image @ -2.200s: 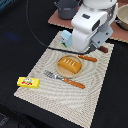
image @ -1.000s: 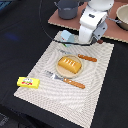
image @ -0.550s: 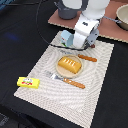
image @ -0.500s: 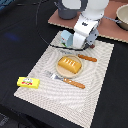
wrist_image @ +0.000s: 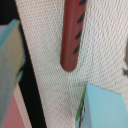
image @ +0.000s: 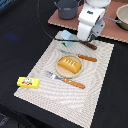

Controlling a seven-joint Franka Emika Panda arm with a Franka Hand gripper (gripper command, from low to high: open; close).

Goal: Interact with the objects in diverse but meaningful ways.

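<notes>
Blurred end effector (image: 86, 41) above brown sausage (wrist_image: 72, 32) and blue carton (wrist_image: 102, 107), opening indiscernible

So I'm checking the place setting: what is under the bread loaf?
The orange bread loaf sits on a small beige plate, which rests on the woven placemat. Whatever lies beneath the plate's middle is covered by the loaf.

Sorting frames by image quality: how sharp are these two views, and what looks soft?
Exterior view: soft overall, but the bread loaf and yellow packet read clearly. Wrist view: sausage blurred at its edges, carton close and blurry, placemat weave crisper.
</notes>
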